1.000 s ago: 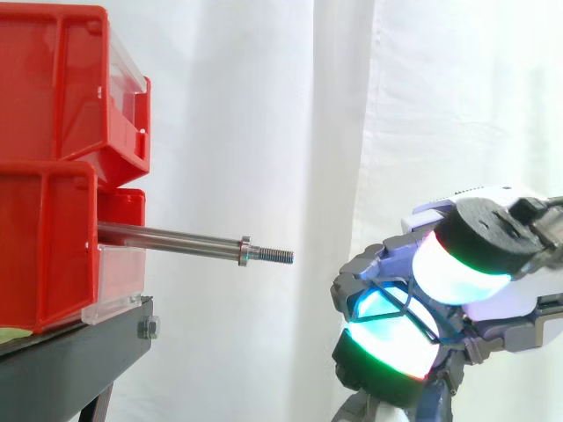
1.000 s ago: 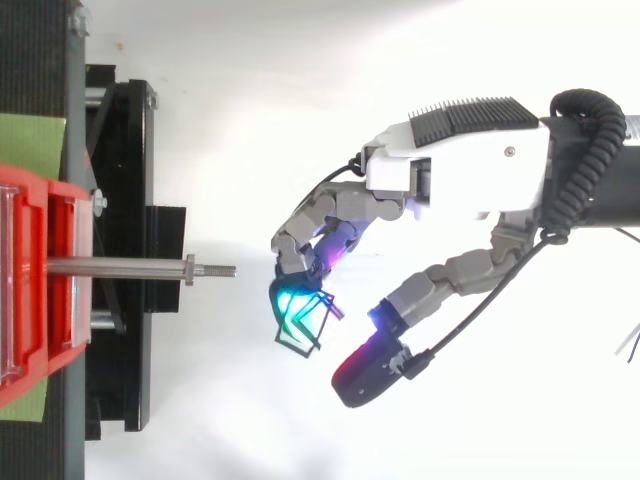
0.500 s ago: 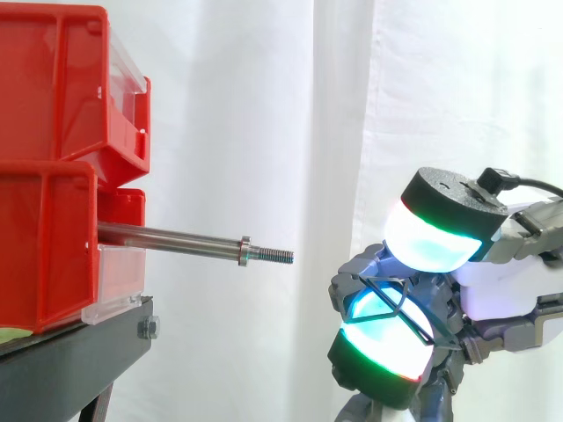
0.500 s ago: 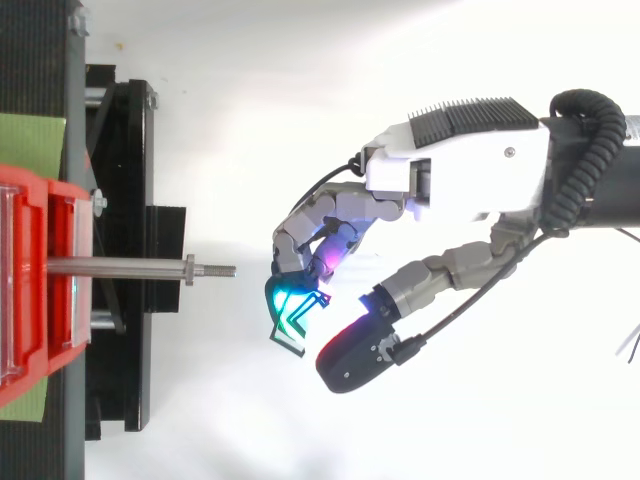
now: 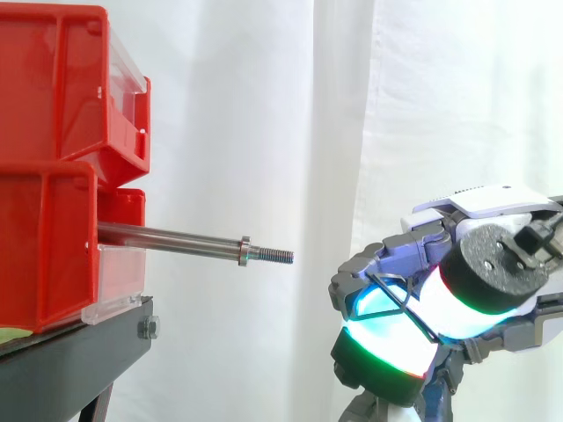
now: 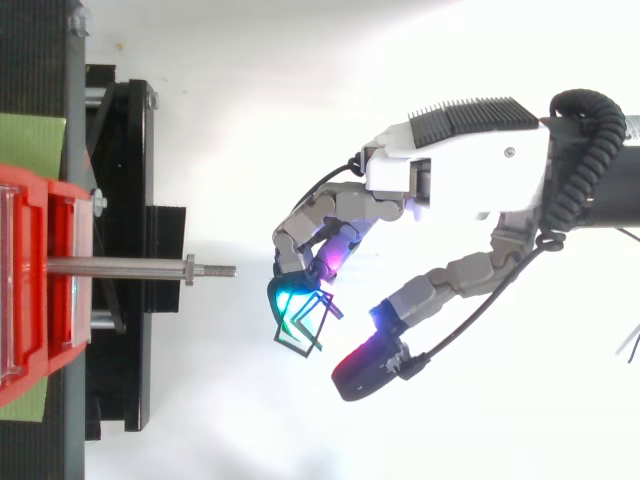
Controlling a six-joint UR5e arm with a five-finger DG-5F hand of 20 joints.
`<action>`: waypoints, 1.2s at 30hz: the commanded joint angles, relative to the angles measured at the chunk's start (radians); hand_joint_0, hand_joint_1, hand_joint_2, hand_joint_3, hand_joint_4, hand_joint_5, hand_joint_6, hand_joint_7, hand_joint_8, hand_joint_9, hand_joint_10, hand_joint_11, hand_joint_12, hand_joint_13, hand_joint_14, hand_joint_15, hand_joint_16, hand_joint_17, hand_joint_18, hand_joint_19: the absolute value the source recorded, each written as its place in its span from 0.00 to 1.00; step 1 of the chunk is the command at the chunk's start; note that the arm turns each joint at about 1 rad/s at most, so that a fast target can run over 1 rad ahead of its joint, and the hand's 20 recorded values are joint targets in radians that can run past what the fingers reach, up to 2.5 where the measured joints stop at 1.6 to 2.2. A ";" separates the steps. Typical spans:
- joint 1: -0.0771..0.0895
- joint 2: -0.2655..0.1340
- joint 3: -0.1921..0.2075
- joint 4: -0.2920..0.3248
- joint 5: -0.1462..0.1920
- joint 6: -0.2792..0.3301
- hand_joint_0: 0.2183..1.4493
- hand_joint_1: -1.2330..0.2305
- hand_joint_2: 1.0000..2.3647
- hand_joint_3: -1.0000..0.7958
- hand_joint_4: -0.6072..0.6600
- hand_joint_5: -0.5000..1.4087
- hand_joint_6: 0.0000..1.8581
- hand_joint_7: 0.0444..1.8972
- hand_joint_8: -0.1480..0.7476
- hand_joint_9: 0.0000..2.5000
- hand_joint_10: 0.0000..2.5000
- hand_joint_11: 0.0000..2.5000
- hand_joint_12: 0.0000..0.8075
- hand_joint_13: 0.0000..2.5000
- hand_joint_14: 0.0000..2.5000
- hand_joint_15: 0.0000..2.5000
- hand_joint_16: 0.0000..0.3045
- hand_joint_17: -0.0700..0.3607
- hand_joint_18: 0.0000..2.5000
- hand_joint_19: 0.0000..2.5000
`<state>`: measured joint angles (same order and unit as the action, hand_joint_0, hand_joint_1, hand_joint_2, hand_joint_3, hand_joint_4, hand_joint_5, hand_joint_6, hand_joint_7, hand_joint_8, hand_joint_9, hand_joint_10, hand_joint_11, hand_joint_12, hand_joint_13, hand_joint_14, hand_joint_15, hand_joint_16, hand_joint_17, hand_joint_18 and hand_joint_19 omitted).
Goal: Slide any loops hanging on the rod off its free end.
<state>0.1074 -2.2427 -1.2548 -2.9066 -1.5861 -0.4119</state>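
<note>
Pretty bright and even overall, soft light with no hard shadows anywhere. From the side, the white curtain [image 5: 264,132] just has gentle grey shading in its folds. From above, the white floor [image 6: 300,100] is nearly blown out and only greys a bit toward the bottom. The rod [image 5: 171,238] has a thin bright streak along its top, and the red bins [image 5: 53,176] look saturated. The black stand [image 6: 118,180] goes almost flat dark. The robot hand [image 6: 460,160] adds its own light: its pads [image 5: 387,338] glow white, cyan and green, bright enough to glare. The thin loop [image 6: 302,325] hooked in its curled fingers reads as a dark outline against that glow
</note>
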 commanded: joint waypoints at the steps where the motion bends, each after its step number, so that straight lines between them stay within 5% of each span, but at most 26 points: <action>1: 0.000 0.000 0.000 0.001 0.000 -0.001 0.37 0.26 0.00 0.32 0.56 0.16 0.48 0.52 0.52 0.34 0.00 0.11 0.40 0.32 0.00 0.03 0.15 0.41 0.35 0.12; 13: 0.000 0.000 0.003 -0.002 0.000 0.002 0.42 0.23 0.00 0.28 0.57 0.16 0.48 0.52 0.51 0.34 0.00 0.11 0.39 0.32 0.00 0.03 0.15 0.40 0.36 0.11; 26: 0.000 0.000 0.005 -0.008 0.000 0.002 0.25 0.27 0.00 0.28 0.62 0.17 0.47 0.50 0.53 0.35 0.00 0.11 0.41 0.33 0.00 0.03 0.16 0.42 0.36 0.12; 32: 0.000 0.000 0.005 -0.008 0.000 0.002 0.31 0.44 0.00 0.28 0.60 0.17 0.45 0.54 0.52 0.37 0.00 0.11 0.39 0.33 0.00 0.04 0.15 0.41 0.36 0.13; 36: 0.000 0.000 0.005 -0.008 0.000 0.002 0.34 0.43 0.00 0.28 0.58 0.17 0.46 0.53 0.53 0.37 0.00 0.11 0.39 0.34 0.00 0.04 0.15 0.40 0.36 0.13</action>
<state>0.1074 -2.2426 -1.2502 -2.9146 -1.5861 -0.4096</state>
